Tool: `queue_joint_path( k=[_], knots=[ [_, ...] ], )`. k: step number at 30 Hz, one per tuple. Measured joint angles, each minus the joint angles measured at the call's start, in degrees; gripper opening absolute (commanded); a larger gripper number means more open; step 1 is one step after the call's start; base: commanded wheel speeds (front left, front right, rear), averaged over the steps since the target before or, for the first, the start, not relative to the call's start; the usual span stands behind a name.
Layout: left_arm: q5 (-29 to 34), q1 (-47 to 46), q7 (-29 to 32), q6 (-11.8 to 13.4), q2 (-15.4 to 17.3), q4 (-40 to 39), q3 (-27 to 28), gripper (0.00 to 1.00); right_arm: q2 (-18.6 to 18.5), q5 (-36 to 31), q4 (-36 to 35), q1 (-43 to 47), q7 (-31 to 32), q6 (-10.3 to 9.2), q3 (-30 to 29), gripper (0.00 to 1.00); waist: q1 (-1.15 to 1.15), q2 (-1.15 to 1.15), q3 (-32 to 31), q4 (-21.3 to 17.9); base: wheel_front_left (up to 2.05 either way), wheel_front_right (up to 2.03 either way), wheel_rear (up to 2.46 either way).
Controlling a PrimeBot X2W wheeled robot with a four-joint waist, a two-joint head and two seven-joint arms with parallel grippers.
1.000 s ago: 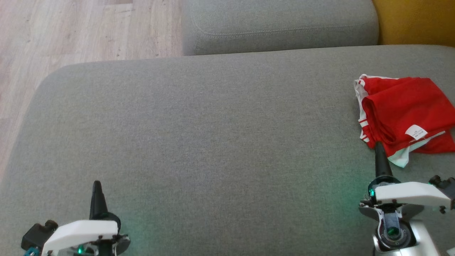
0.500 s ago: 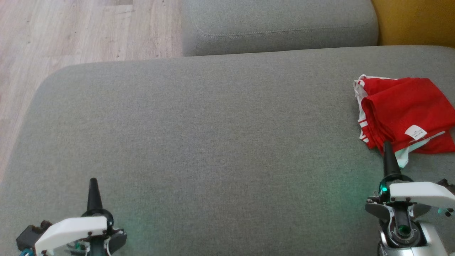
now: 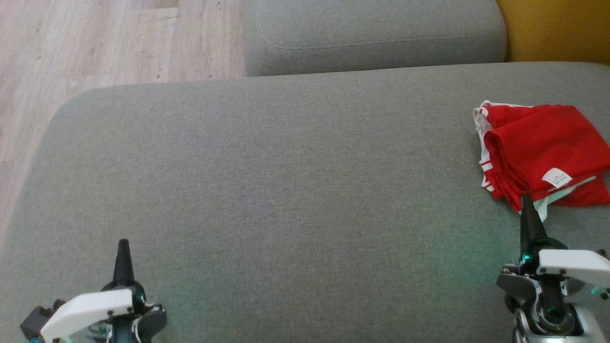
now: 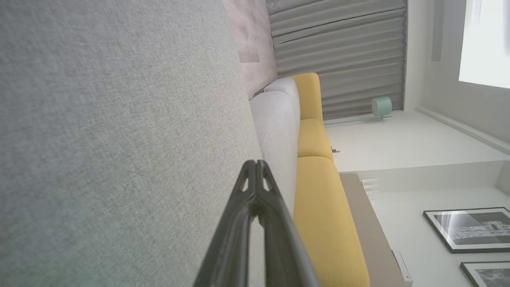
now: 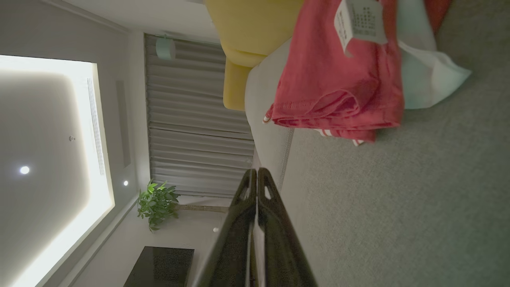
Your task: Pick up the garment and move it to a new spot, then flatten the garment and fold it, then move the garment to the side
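The garment (image 3: pixel 543 152) is a red piece with white trim and a white label, folded into a compact stack at the right edge of the grey sofa seat (image 3: pixel 286 190); in the right wrist view the garment (image 5: pixel 338 79) lies just beyond the fingers. My right gripper (image 3: pixel 526 200) is shut and empty, its tip at the garment's near edge, seen shut again as the right gripper (image 5: pixel 256 172). My left gripper (image 3: pixel 123 244) stands shut and empty at the lower left, far from the garment; the left gripper (image 4: pixel 255 164) has its fingers pressed together.
A second grey cushion (image 3: pixel 371 33) lies behind the seat, with a yellow seat (image 3: pixel 557 28) at the far right. Wooden floor (image 3: pixel 95 43) runs along the left and back left. The wide middle of the grey seat is bare fabric.
Both arms have barely moved; the right gripper shifted slightly right, its tip now at the garment's lower edge. The garment has stayed in place.
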Motion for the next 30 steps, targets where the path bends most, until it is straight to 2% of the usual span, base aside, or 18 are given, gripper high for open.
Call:
queue_joint_path(
  k=[18,30],
  knots=[
    [-9.1,-1.1,2.6,-1.0,0.0,-0.3,1.7,0.00,0.0,9.5,-1.1,0.0,2.6,0.00,-2.2,0.00,0.00,0.00,-0.2,0.0,0.00,0.00,0.00],
    [-9.1,-1.1,2.6,-1.0,0.0,-0.3,1.7,0.00,0.0,9.6,-1.2,0.0,2.7,0.00,-2.4,0.00,0.00,0.00,-0.2,0.0,0.00,0.00,0.00]
  ],
)
